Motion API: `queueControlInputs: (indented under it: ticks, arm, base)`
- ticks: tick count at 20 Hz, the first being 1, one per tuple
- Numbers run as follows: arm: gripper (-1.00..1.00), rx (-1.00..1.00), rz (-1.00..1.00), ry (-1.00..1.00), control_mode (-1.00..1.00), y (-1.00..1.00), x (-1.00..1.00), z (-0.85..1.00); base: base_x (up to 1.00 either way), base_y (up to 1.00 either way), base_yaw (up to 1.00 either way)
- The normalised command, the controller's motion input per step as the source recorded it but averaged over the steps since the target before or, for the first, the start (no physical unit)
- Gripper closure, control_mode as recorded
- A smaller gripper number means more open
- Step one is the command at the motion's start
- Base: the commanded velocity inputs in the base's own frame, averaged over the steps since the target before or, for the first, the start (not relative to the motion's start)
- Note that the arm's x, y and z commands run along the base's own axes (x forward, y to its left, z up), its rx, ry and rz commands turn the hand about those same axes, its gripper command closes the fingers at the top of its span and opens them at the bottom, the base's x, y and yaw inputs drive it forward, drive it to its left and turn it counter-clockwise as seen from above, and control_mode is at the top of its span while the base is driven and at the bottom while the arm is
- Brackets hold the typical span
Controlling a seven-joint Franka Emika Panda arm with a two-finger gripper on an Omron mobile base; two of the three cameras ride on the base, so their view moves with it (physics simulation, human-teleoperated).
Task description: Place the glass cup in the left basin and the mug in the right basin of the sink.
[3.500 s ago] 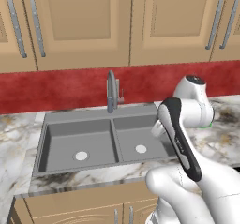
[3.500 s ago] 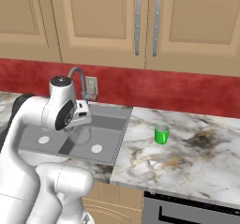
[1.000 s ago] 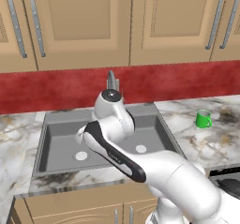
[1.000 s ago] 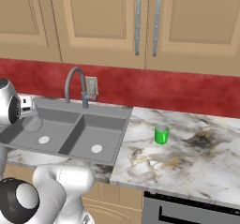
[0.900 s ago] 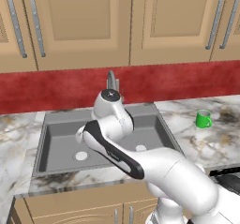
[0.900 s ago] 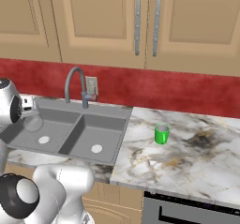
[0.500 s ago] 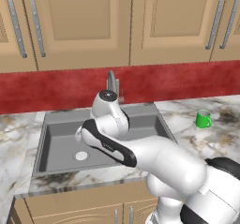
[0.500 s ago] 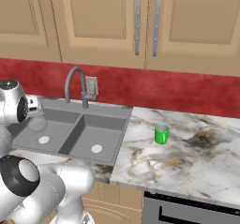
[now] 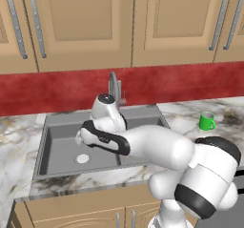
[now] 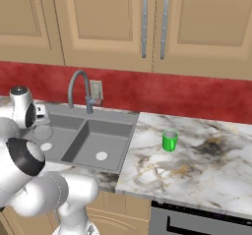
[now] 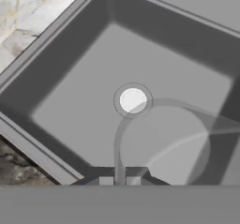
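My gripper (image 11: pixel 119 180) is shut on the rim of the glass cup (image 11: pixel 164 141), a clear tumbler that hangs over the left basin (image 11: pixel 79 73) close to its pale round drain (image 11: pixel 132 100). In the right base view the glass cup (image 10: pixel 43 131) shows faintly below the hand, above the left basin (image 10: pixel 61 128). From the left base view the arm reaches across the sink, its hand over the left basin (image 9: pixel 59 148). The green mug (image 9: pixel 207 121) stands upright on the counter right of the sink, also seen as the mug (image 10: pixel 170 140). The right basin (image 10: pixel 103 138) holds nothing.
A curved grey faucet (image 9: pixel 113 84) rises behind the sink's divider, the same faucet (image 10: pixel 78 87) standing near the hand. Marble counter (image 10: pixel 197 170) stretches to the right of the sink. A red backsplash and wooden cabinets stand behind. An oven front (image 10: pixel 197 221) sits below the right counter.
The arm has swung from the sink's right side to over the left basin, and in the last second the hand has edged further left and lower with the glass cup. The mug has not moved.
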Motion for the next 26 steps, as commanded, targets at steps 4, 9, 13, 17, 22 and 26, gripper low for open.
queueControlInputs:
  ticks: [4,9,13,17,22,26]
  arm:
    - [1.0,0.0,0.0,0.05,-1.0,0.1,0.19,-0.27]
    - [1.0,0.0,0.0,0.01,-1.0,0.08,0.1,-0.29]
    - [1.0,0.0,0.0,0.02,-1.0,0.04,0.08,-0.29]
    - [1.0,-0.04,0.0,0.01,-1.0,0.01,0.11,-0.28]
    - [1.0,-0.05,0.0,0.04,-1.0,0.0,0.08,-0.3]
    - [1.0,-0.07,0.0,0.0,-1.0,0.0,0.11,-0.27]
  base:
    - [0.0,0.0,0.0]
    - [0.0,0.0,0.0]
    - [0.0,0.0,0.0]
    - [0.0,0.0,0.0]
    - [0.0,0.0,0.0]
    - [0.0,0.0,0.0]
